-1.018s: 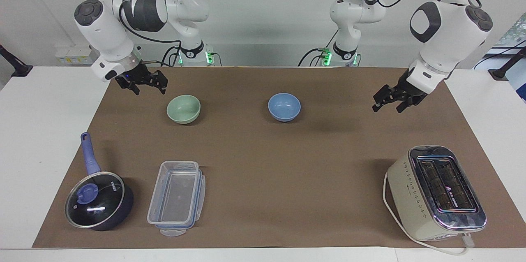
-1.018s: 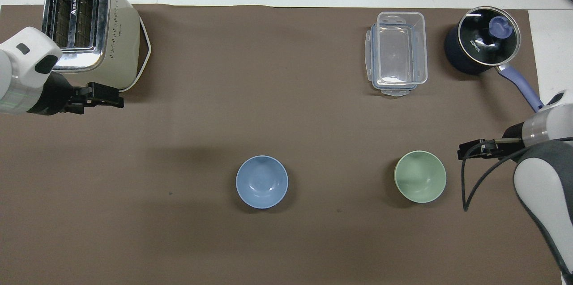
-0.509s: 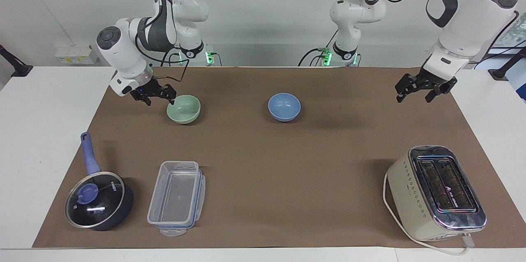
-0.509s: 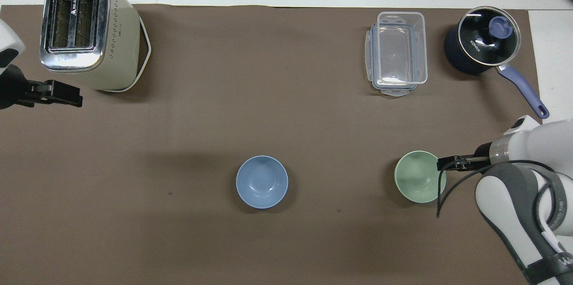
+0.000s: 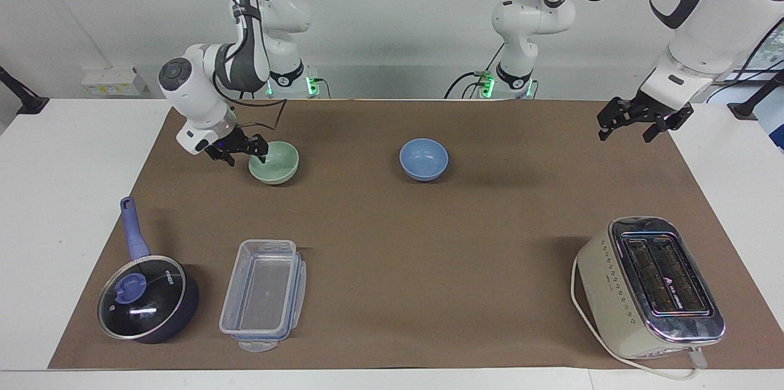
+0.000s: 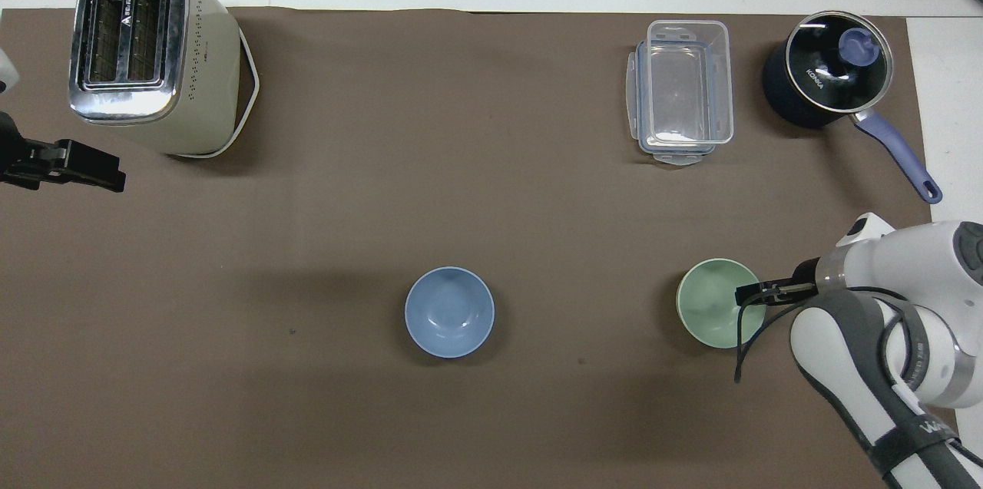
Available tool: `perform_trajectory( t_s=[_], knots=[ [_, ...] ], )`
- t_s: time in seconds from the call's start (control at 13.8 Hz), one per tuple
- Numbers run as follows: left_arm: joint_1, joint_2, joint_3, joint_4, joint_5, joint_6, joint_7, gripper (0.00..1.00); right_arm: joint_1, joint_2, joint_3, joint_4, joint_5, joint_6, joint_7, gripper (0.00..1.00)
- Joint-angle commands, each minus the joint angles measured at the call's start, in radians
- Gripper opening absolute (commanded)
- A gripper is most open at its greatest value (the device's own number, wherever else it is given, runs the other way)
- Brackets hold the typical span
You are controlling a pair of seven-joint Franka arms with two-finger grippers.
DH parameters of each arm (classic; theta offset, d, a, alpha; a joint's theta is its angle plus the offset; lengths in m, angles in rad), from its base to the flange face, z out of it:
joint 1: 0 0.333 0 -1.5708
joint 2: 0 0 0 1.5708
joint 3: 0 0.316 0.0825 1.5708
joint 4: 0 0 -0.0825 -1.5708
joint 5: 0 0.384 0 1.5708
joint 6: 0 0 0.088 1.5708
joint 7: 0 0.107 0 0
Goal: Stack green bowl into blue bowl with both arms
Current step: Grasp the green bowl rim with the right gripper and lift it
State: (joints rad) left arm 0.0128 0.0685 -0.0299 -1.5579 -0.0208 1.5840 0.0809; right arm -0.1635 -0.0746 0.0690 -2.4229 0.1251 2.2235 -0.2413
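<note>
The green bowl (image 5: 274, 161) is small, round and shiny, a pale minty colour. It is sitting upright on the brown mat (image 5: 392, 243), toward the right arm's end of the table. The blue bowl (image 5: 423, 159) is the same size and is sitting beside it, well apart, near the middle of the mat.

The right gripper (image 5: 256, 151) is sitting at the green bowl's rim, one finger inside it. It is not yet squeezing the rim. Half a second ago it was just beside the bowl.

The left gripper (image 5: 637, 122) is hanging open and empty over the mat's edge. It is moving up and away from the bowls.
</note>
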Motion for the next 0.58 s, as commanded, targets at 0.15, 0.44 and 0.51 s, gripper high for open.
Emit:
perform_trajectory(
  t_s=[0.15,0.44,0.51],
  knots=[
    [0.013,0.027,-0.011,0.048,0.01,-0.067,-0.016,1.0,-0.028,0.016,0.005,-0.021,0.031,0.022,-0.052,0.66],
    [0.007,0.022,-0.013,0.052,0.013,-0.087,-0.033,1.0,-0.034,0.019,0.003,-0.013,0.09,0.022,-0.096,0.52],
    [0.007,0.019,-0.013,0.05,0.015,-0.073,-0.035,1.0,-0.036,0.021,0.003,-0.012,0.099,0.021,-0.098,0.45]
  ],
)
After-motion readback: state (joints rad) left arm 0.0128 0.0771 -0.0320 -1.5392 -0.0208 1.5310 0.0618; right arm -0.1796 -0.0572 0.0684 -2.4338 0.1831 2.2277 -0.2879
